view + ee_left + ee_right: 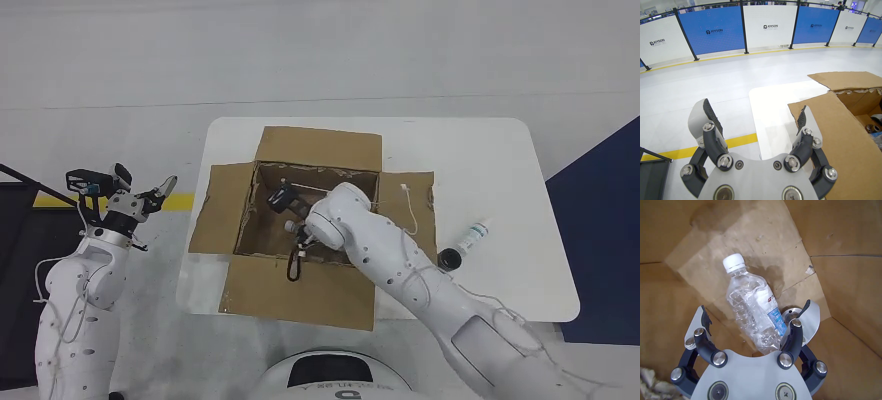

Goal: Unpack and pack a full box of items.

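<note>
Spread wide, my right gripper (755, 308) brackets a clear water bottle (751, 306) lying on the stained floor of the cardboard box (753, 237), with a round metal part (791, 311) just beside it and crumpled paper (651, 383) nearby. Box flaps lie folded out across the white table (480, 160), where a small bottle (472, 238) and a black cap (449, 260) rest to the box's right. My left gripper (755, 104), fingers also apart and holding nothing, hangs off the table's left edge over pale floor marked by a yellow line (742, 141). Blue and white fence panels (715, 32) ring the room beyond.
</note>
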You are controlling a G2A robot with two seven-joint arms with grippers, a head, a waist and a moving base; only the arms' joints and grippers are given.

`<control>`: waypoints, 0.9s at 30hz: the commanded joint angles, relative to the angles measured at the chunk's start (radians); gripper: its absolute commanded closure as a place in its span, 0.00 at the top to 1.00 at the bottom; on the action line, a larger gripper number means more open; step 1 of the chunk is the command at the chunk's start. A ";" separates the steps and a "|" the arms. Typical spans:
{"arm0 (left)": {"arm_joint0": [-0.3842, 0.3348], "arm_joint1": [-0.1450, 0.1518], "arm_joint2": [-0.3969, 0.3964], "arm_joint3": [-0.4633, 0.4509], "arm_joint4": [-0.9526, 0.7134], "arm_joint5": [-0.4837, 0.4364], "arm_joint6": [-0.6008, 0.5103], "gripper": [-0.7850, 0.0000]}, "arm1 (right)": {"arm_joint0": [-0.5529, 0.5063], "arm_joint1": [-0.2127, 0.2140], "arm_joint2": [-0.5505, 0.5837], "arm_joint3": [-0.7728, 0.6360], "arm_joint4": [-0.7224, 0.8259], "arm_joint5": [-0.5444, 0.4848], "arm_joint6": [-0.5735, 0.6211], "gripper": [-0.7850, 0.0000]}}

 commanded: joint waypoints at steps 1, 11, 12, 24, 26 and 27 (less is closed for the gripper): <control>0.000 0.000 0.000 0.000 0.000 0.000 0.000 1.00 | 0.020 -0.011 -0.020 0.041 0.001 0.006 0.003 1.00; 0.000 0.000 0.000 0.000 0.000 0.000 0.000 1.00 | 0.106 -0.065 -0.095 0.210 -0.008 0.051 -0.004 0.47; 0.000 0.000 0.000 0.000 0.000 0.000 0.000 1.00 | 0.114 -0.070 -0.101 0.227 -0.021 0.065 -0.005 0.45; 0.000 0.000 0.000 0.000 0.000 0.000 0.000 1.00 | 0.159 -0.109 -0.103 0.290 0.007 0.085 -0.017 0.00; 0.000 0.000 0.000 0.000 0.000 0.000 0.000 1.00 | 0.153 -0.107 -0.091 0.263 0.009 0.086 -0.027 0.00; 0.000 0.000 0.000 0.000 0.000 0.000 0.000 1.00 | 0.147 -0.105 -0.081 0.237 0.014 0.087 -0.036 0.00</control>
